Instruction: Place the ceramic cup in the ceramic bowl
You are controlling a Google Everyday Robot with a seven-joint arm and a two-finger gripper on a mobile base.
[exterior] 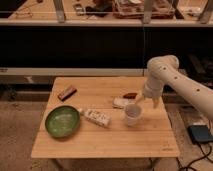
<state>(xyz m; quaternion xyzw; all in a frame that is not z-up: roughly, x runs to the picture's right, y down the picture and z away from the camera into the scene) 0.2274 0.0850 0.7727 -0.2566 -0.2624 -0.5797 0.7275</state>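
Note:
The white ceramic cup (132, 114) stands upright on the wooden table (100, 145), right of centre. The green ceramic bowl (63, 121) sits near the table's left front and holds nothing. My gripper (138, 102) hangs from the white arm (167, 75) at the table's right side. In the image it is by the cup's far right rim, and I cannot tell whether it touches the cup.
A flat white patterned packet (97, 117) lies between bowl and cup. A brown bar (67, 92) lies at the back left. A white packet (120, 102) and a reddish-brown item (130, 95) lie just behind the cup. A blue object (200, 133) is on the floor at right. Dark shelving stands behind.

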